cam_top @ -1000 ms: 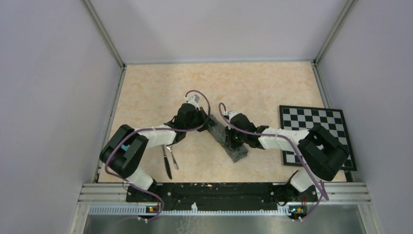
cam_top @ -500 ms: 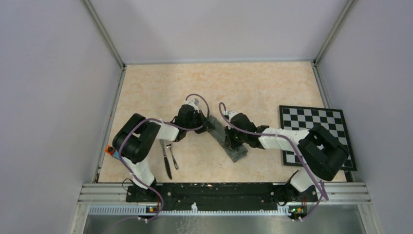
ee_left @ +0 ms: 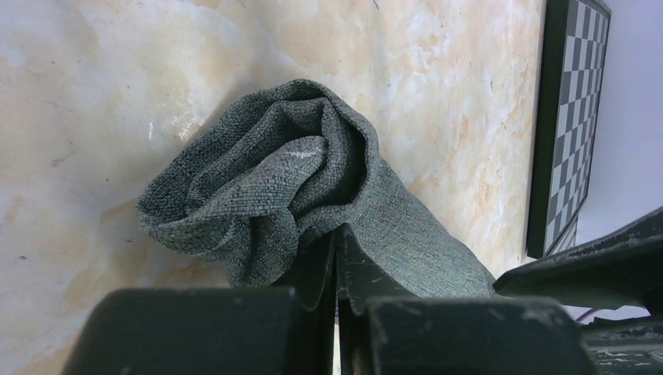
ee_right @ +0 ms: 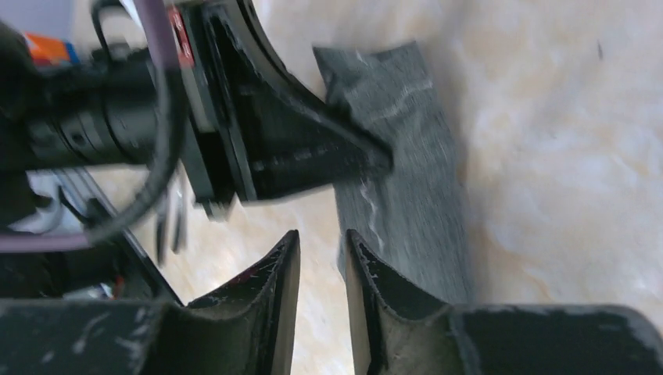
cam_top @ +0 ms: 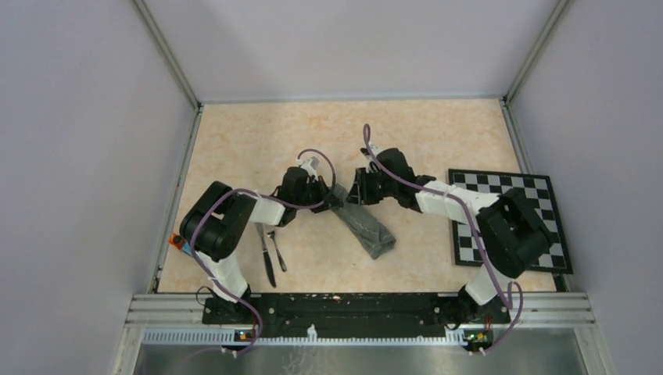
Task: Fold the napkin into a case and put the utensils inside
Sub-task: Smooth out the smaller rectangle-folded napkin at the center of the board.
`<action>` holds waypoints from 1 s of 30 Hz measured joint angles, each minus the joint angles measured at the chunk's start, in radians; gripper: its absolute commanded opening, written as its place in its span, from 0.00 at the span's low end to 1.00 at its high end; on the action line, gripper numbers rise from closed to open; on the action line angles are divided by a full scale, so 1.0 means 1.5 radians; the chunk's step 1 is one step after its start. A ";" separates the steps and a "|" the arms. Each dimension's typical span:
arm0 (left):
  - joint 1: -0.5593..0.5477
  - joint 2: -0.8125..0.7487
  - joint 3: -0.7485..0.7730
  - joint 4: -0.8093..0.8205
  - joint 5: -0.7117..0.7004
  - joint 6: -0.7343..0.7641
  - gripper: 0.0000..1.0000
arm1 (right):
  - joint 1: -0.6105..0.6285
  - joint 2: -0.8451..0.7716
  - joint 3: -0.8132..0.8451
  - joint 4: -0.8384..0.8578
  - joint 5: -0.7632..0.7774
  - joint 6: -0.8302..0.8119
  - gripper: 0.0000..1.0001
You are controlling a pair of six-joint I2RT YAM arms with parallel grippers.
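Observation:
The napkin (cam_top: pixel 366 224) lies as a narrow dark grey oblong, slanting from the middle of the table toward the near right. My left gripper (cam_top: pixel 335 198) is at its far left end, shut on a bunched fold of the cloth (ee_left: pixel 297 172). My right gripper (cam_top: pixel 361 194) hovers just right of it over the same end, its jaws a little apart with only table showing between them (ee_right: pixel 322 234). The right wrist view shows the napkin (ee_right: pixel 406 195) and the left gripper's tip (ee_right: pixel 375 160) on its edge. The knife (cam_top: pixel 267 254) and fork (cam_top: pixel 276 248) lie side by side at the near left.
A black-and-white checkered board (cam_top: pixel 508 211) lies at the right edge of the table and shows in the left wrist view (ee_left: pixel 567 117). Metal rails and walls frame the table on the left, back and right.
My right gripper has moved away from the napkin's middle and up to its far end, next to the left gripper. The napkin's near end is now uncovered. The left gripper has moved down.

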 measured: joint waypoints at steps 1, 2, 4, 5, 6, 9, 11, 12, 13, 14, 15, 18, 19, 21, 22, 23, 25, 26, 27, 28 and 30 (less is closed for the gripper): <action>0.000 0.000 0.000 -0.001 0.000 0.002 0.00 | -0.005 0.021 0.017 0.025 -0.010 0.013 0.20; 0.001 0.000 0.001 -0.001 0.001 0.003 0.00 | -0.006 0.038 0.026 0.045 -0.019 0.022 0.18; 0.001 0.000 0.002 -0.003 0.001 0.004 0.00 | -0.005 0.072 0.029 0.083 -0.040 0.045 0.17; 0.001 0.000 0.003 -0.004 0.002 0.005 0.00 | -0.005 0.092 0.025 0.102 -0.051 0.058 0.17; 0.002 0.000 0.003 -0.004 0.002 0.006 0.00 | -0.005 0.106 0.016 0.120 -0.059 0.068 0.17; 0.002 0.000 0.003 -0.006 0.002 0.006 0.00 | -0.005 0.126 -0.055 0.163 -0.080 0.098 0.19; 0.002 0.000 0.004 -0.008 0.002 0.006 0.00 | -0.007 0.112 -0.117 0.207 -0.098 0.120 0.25; 0.002 0.000 0.004 -0.009 0.003 0.006 0.00 | -0.007 0.090 -0.139 0.213 -0.098 0.123 0.29; 0.002 0.000 0.005 -0.010 0.003 0.007 0.00 | -0.007 0.063 -0.162 0.208 -0.095 0.122 0.31; 0.003 0.000 0.005 -0.011 0.003 0.008 0.00 | -0.007 0.032 -0.186 0.195 -0.094 0.120 0.32; 0.003 0.000 0.006 -0.012 0.004 0.009 0.00 | -0.008 -0.003 -0.210 0.174 -0.092 0.115 0.33; 0.003 0.001 0.007 -0.013 0.006 0.014 0.00 | -0.024 -0.089 -0.239 0.108 -0.104 0.101 0.34; 0.004 0.001 0.007 -0.013 0.007 0.016 0.00 | -0.027 -0.093 -0.238 0.106 -0.104 0.100 0.34; 0.006 0.002 0.008 -0.013 0.008 0.017 0.00 | -0.040 -0.100 -0.223 0.084 -0.110 0.087 0.32; 0.007 0.002 0.009 -0.013 0.008 0.018 0.00 | -0.046 -0.096 -0.209 0.071 -0.112 0.080 0.32; 0.008 0.002 0.009 -0.014 0.007 0.018 0.00 | -0.049 -0.089 -0.196 0.063 -0.115 0.073 0.32; 0.010 0.003 0.010 -0.014 0.008 0.018 0.00 | -0.051 -0.082 -0.187 0.065 -0.120 0.065 0.32; 0.011 0.003 0.011 -0.014 0.009 0.018 0.00 | -0.051 -0.082 -0.190 0.065 -0.122 0.065 0.31; 0.011 0.004 0.011 -0.013 0.010 0.018 0.00 | -0.052 -0.082 -0.200 0.068 -0.123 0.064 0.31; 0.012 0.005 0.011 -0.013 0.012 0.018 0.00 | -0.052 -0.084 -0.213 0.071 -0.124 0.064 0.31; 0.012 0.006 0.011 -0.012 0.014 0.018 0.00 | -0.052 -0.097 -0.260 0.080 -0.123 0.066 0.30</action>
